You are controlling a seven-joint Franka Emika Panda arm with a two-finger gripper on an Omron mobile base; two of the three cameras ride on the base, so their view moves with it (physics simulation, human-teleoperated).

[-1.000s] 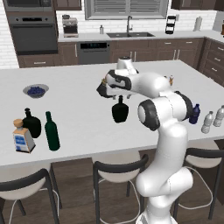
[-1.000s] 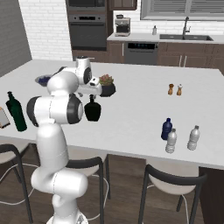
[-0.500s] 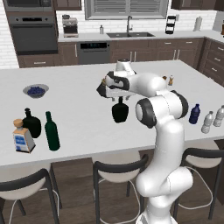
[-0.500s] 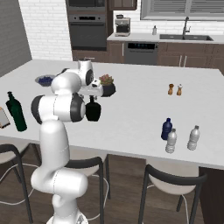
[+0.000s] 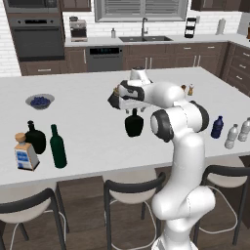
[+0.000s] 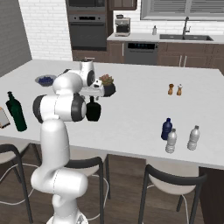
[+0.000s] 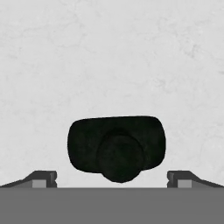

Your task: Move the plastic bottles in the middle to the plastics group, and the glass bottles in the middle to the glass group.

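While the hand view looks straight down on the black flask (image 7: 116, 151), its round neck top at the centre of the squat body and the two finger tips (image 7: 43, 178) standing wide apart at the frame's 8 and 4 o'clock without touching it, the base views show the same flask from the side, upright on the white island counter (image 5: 88, 97) directly beneath the gripper (image 5: 133, 108). The jaws are fully spread and hold nothing. From the left base view, the flask (image 5: 134, 123) sits mid-counter, and at the picture's 9 o'clock stands the glass group: a second black flask (image 5: 35, 138), a square cork-stoppered bottle (image 5: 24, 154) with a blue label just in front of it, and the tall green bottle (image 5: 57, 147) just beside them. That view also shows a grey bowl of blue berries (image 5: 40, 101) further back. The right base view cuts off most of that cluster, giving the green bottle (image 6: 15, 112) at its 9 o'clock edge, but shows the plastics group more plainly at 4 o'clock: a dark blue bottle (image 6: 166, 129) with two clear plastic bottles (image 6: 171, 141) near it. It also reveals a small potted plant (image 6: 107, 85) behind the wrist and two shakers (image 6: 174, 89) at 2 o'clock.
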